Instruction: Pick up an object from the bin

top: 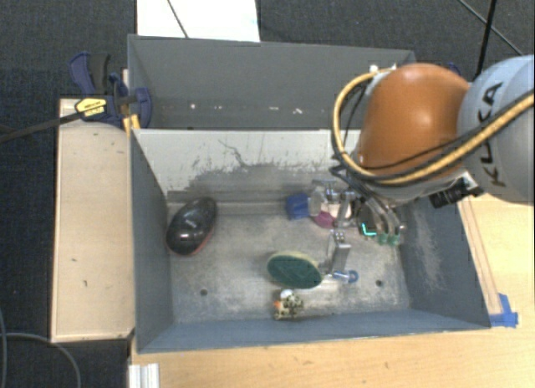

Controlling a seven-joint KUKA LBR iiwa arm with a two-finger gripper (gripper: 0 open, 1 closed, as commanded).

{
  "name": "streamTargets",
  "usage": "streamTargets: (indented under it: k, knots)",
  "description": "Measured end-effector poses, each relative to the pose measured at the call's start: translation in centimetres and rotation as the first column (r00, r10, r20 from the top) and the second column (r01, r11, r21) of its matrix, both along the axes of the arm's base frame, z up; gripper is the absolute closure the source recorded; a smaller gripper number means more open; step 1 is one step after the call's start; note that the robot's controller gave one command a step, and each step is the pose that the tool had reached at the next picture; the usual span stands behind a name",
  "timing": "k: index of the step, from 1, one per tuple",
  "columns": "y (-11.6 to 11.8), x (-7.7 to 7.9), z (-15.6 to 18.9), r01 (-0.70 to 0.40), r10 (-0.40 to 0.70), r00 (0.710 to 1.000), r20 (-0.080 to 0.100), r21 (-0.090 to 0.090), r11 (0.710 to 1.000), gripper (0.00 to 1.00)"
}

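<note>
By the grey bin's [152,236] front wall lies a small gold-and-white trinket [288,304], behind it a dark green oval disc [293,270] with the gripper [341,275] low just beside its right edge, open or closed I cannot tell, then a black computer mouse [191,226] at left, a blue block [296,206] and pink piece [323,218] farthest back.

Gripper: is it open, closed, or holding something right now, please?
Gripper: open or closed cannot be told; it hangs just right of the green oval thing.
</note>
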State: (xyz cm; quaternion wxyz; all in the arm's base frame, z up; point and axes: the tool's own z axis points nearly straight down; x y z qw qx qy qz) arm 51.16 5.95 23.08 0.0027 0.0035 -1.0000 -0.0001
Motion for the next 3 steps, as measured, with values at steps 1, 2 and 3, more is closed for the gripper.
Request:
streamTargets:
  k: [1,2,3]
  knots:
    - [-0.1,-1.3,-15.8,0.006,-0.006,1.0,0.011,0.002,1.0,0.0]
    - [-0.1,-0.8,-15.3,0.012,-0.012,1.0,0.025,0.003,1.0,1.0]
    - [1.6,0.4,-0.4,0.004,-0.004,1.0,0.017,0.002,1.0,1.0]
